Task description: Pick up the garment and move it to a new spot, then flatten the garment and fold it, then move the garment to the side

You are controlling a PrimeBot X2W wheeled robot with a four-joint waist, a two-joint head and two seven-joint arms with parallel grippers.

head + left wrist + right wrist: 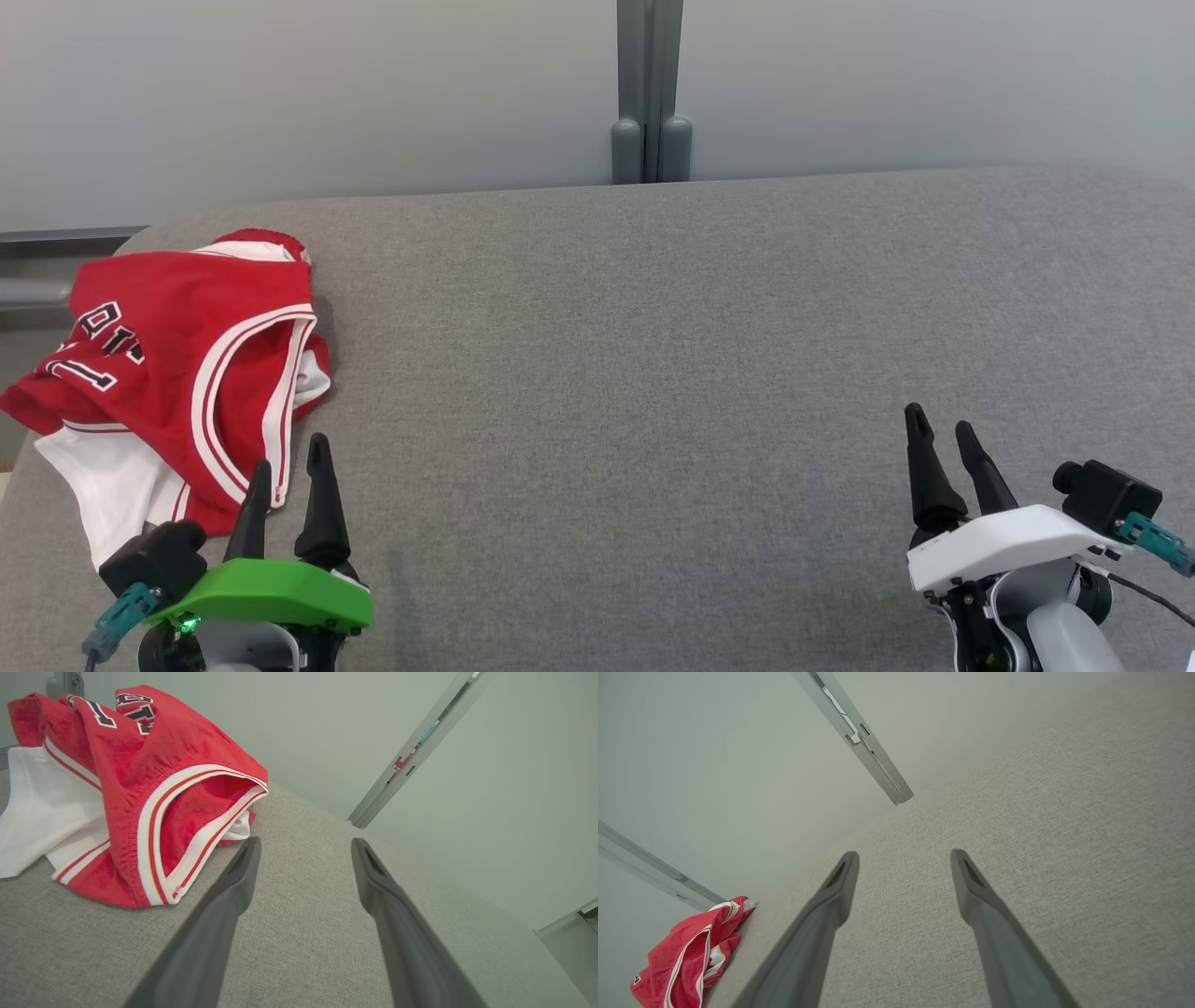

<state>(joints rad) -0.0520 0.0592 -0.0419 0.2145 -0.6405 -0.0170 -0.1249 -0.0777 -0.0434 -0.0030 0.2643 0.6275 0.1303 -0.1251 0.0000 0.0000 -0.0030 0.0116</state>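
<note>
Head view: the crumpled red-and-white garment (pixel 177 373) lies at the surface's (pixel 653 373) far-left edge. The left gripper (pixel 291 451) is just beside its near hem and the right gripper (pixel 938 416) is well apart.
Left wrist view: the garment lies ahead-left of spread, empty fingers.
Right wrist view: fingers wide, holding nothing, with the garment far off.
Nearer arm: left, by my judgement.

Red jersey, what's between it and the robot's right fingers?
In the head view, mostly bare gray fabric surface; the left fingers stand beside the jersey, far from the right fingers.

So the left gripper (pixel 290 452) has a bright green shell (pixel 271 593), the right gripper (pixel 938 418) a white one. Both have long black tapered fingers (pixel 322 509), a black camera block (pixel 154 558) and a teal cable plug (pixel 119 611).
</note>
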